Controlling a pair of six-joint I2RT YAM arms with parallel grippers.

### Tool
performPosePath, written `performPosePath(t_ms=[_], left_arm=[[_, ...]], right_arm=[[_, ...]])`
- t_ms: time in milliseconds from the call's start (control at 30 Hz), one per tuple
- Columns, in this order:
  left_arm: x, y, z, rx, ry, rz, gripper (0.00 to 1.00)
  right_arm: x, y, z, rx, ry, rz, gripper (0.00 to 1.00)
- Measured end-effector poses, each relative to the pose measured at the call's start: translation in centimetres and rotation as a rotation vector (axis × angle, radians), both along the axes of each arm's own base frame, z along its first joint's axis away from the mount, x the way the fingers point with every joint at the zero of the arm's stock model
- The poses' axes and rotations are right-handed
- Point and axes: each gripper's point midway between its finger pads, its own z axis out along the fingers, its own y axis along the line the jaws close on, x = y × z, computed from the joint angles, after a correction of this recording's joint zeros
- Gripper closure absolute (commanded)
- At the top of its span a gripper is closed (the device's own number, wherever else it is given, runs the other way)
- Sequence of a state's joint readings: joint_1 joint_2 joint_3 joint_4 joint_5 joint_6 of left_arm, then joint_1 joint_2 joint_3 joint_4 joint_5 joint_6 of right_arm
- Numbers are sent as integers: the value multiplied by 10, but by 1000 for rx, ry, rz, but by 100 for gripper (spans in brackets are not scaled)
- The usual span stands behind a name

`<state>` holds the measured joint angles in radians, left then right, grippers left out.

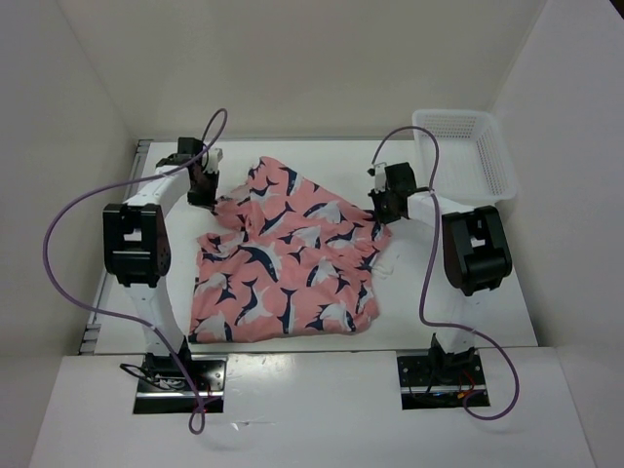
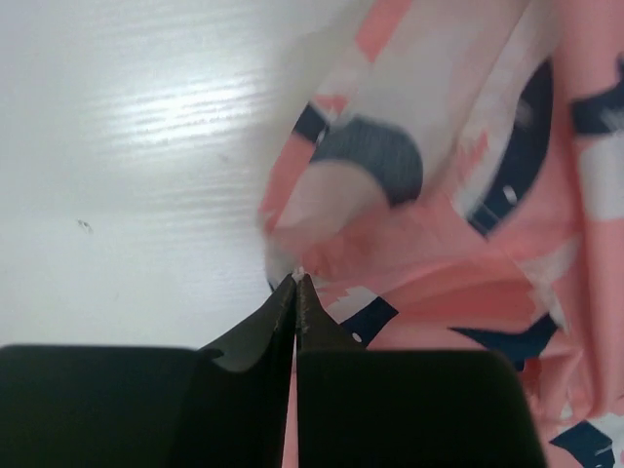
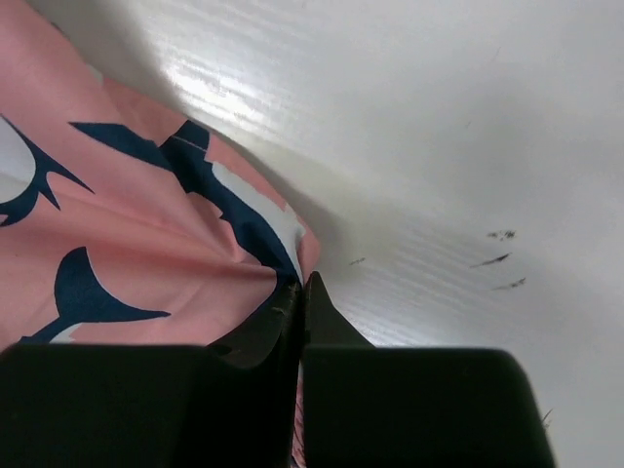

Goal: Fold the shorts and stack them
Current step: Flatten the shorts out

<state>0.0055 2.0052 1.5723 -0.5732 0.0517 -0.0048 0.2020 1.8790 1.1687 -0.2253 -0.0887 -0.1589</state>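
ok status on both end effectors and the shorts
Left end effector shut on shorts, far left edge. Right end effector shut on far right edge. Shorts rumpled, not yet folded. Basket apart, clear.

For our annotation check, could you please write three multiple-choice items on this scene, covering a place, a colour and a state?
1. Where does the white mesh basket stand?
A. At the table's far right corner.
B. At its near left corner.
C. Between the arm bases.

2. What is the shorts' ground colour?
A. Green.
B. Coral pink.
C. Yellow.

3. How do the right jaws stand?
A. Wide open.
B. Shut on the basket.
C. Shut on the shorts' edge.

Answers: 1 A, it sits beyond the right arm; 2 B, pink shows under navy-and-white prints; 3 C, the right wrist view shows fabric pinched.
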Motion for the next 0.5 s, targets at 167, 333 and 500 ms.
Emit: performPosePath(t_ms=[167,333,500], left_arm=[[-26,4,-15,2,75,7,45],[-30,-15,-5,-87,96,-39,33],[20,-41,38,-150,-45,-110,32]], right_arm=[[9,5,4,-13,-22,38,100],[12,15,9,-8,-36,86,100],[9,22,7,-5,-31,128,100]])
